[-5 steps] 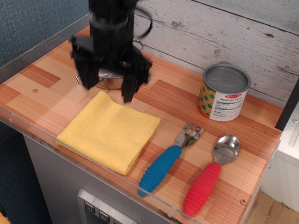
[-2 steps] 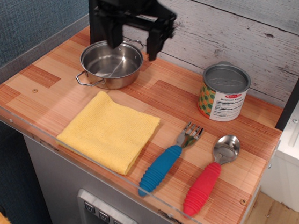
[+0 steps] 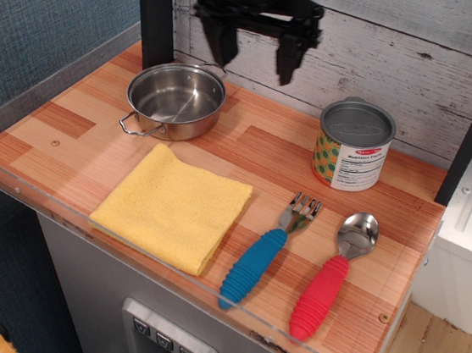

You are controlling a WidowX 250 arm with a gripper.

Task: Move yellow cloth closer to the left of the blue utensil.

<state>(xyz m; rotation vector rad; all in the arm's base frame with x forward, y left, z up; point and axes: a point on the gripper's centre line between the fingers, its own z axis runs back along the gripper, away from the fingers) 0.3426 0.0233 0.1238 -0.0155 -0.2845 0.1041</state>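
1. The wooden table [image 3: 72, 119] holds everything.
2. The yellow cloth [image 3: 173, 206] lies flat, just left of the blue fork [image 3: 263, 254].
3. The black gripper [image 3: 254, 58] hangs high, fingers apart, holding nothing.
4. The steel pot [image 3: 175, 99] is empty.
5. The tin can [image 3: 353, 145] stands closed.
6. The red spoon [image 3: 333, 275] lies right of the fork.

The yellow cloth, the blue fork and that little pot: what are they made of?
The yellow cloth looks like soft terry fabric, matte and nubbly. The blue fork seems to have a ribbed plastic handle and shiny metal tines. The pot appears to be polished steel, since it mirrors the light.
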